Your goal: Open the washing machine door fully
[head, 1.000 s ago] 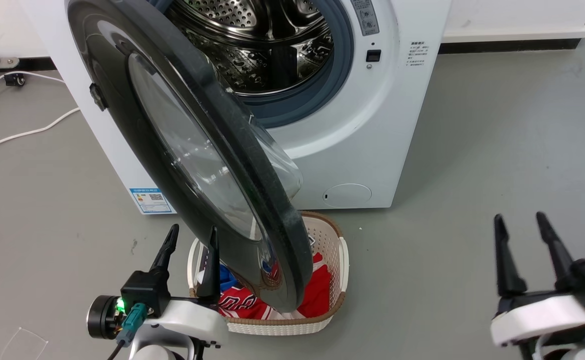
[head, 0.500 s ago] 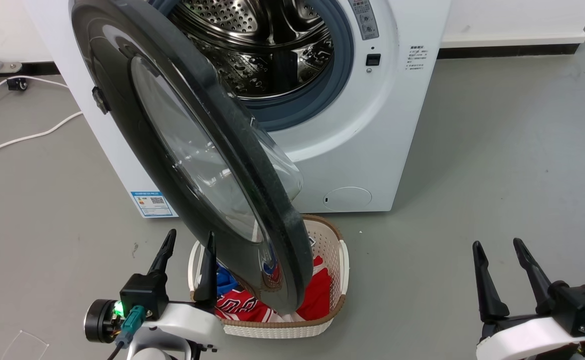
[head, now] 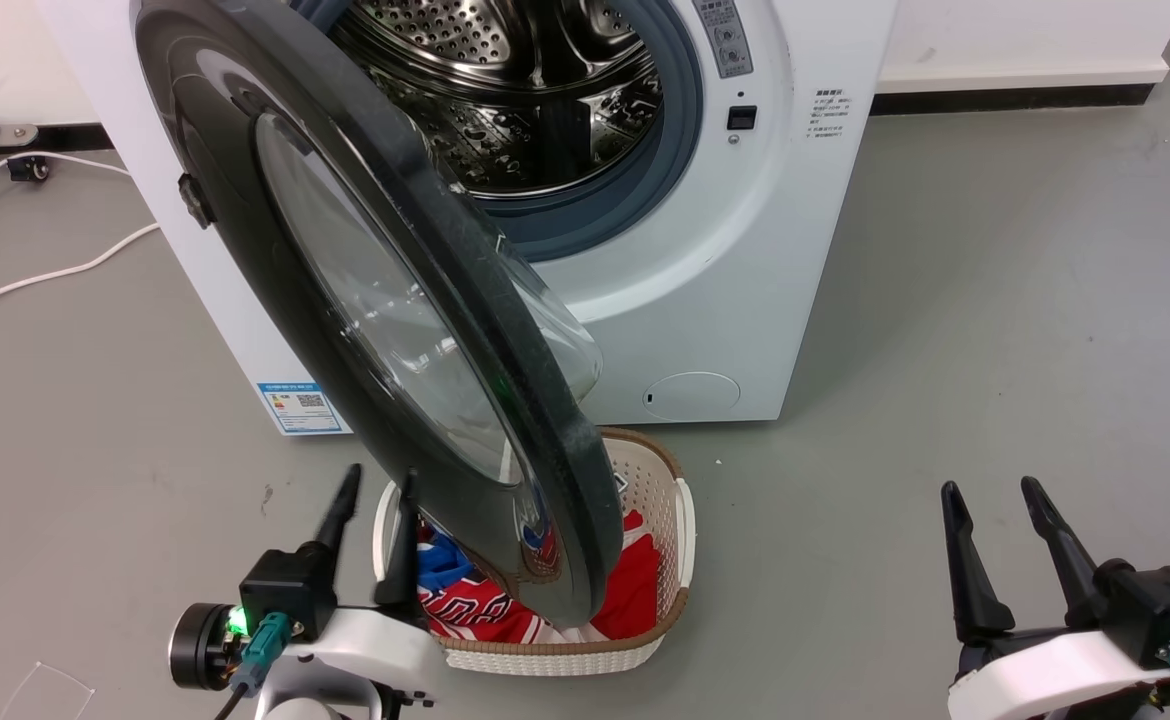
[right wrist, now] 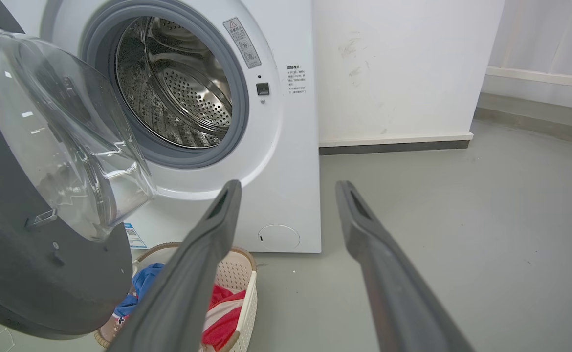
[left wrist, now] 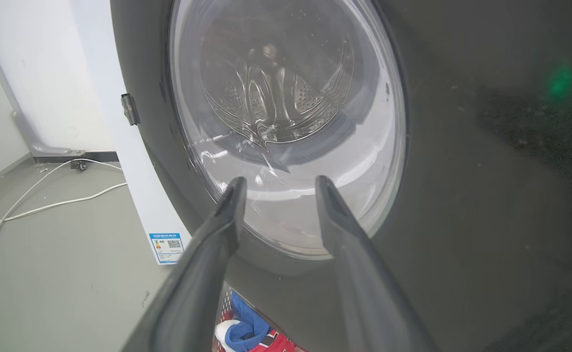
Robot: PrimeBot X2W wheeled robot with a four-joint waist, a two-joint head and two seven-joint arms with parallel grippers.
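1. We see the washing machine door [head: 375, 320] swung out from the white washing machine [head: 725, 280]. It is hinged on the machine's left side and stands at an angle to the front, with its free edge coming toward the head camera.
2. The door's lower rim hangs over a laundry basket [head: 683, 520] that sits on the grey floor [head: 995, 300] just in front of the machine. Red and blue clothes [head: 640, 590] lie in the basket.
3. The steel drum [head: 535, 90] is exposed, with a grey rubber ring [head: 683, 150] around its opening. In the right wrist view we see the door's inner face, its clear bowl bulging toward the machine.
4. The left jaws are apart with nothing between them. The left fingers [head: 333, 512] are low, at the door's outer face near its bottom rim. In the left wrist view their tips lie over the lower part of the glass. We cannot tell whether they touch the door.
5. The right jaws are apart and empty. The right fingers [head: 962, 560] are over bare floor, well apart from the machine and off to its right.
6. A white cable [head: 45, 270] lies on the floor left of the machine.
7. A small round flap [head: 691, 393] sits low on the machine's front, and a blue-edged sticker [head: 297, 403] is at its lower left corner.
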